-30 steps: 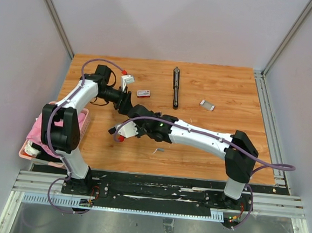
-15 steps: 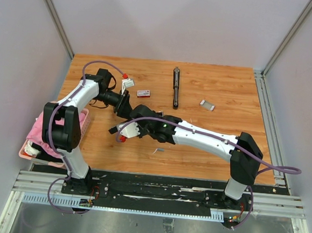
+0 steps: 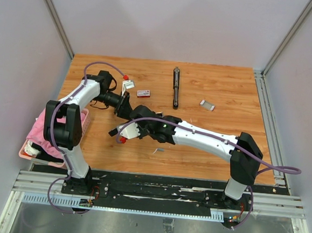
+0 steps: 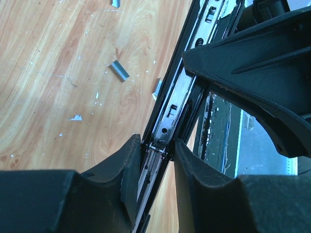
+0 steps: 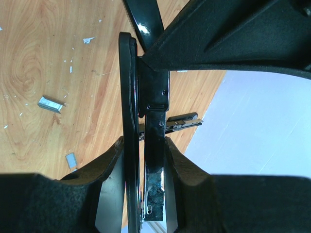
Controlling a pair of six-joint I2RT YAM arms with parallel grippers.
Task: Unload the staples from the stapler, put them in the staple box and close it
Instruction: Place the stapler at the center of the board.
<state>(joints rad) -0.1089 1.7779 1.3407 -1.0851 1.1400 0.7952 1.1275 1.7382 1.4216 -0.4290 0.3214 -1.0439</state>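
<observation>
Closing over the last second, the left gripper (image 4: 156, 145) has gone from half open to tightly pinched. Its two black fingers now clamp the silvery channel of the black stapler (image 4: 177, 104), which hangs in the air where the two arms meet, and the left arm's elbow has swung slightly inward. Both arms now hold the stapler, so in my judgement the channel can be pulled against the other arm's grip, the step that would free whatever is loaded. Far to the left of the left gripper, a pink plastic basket (image 3: 23, 152) sits at the table edge; it holds a pink cloth-like bundle and something small and white that I cannot make out. Below the left gripper, short silvery-grey metal staples (image 4: 119, 71) lie as loose strips and tiny bits on the light wooden table (image 3: 229, 84). A coil spring shows in the channel at the fingers; whether any staples remain inside cannot be told. Just right of the left gripper, the right gripper (image 5: 143, 141) is partly closed, its fingers pressed on the stapler's black body. Beyond the right gripper lies a small red-and-white box (image 3: 143, 93), its contents hidden. Further right lies what looks like a second long black stapler (image 3: 175, 87), then another staple strip.
</observation>
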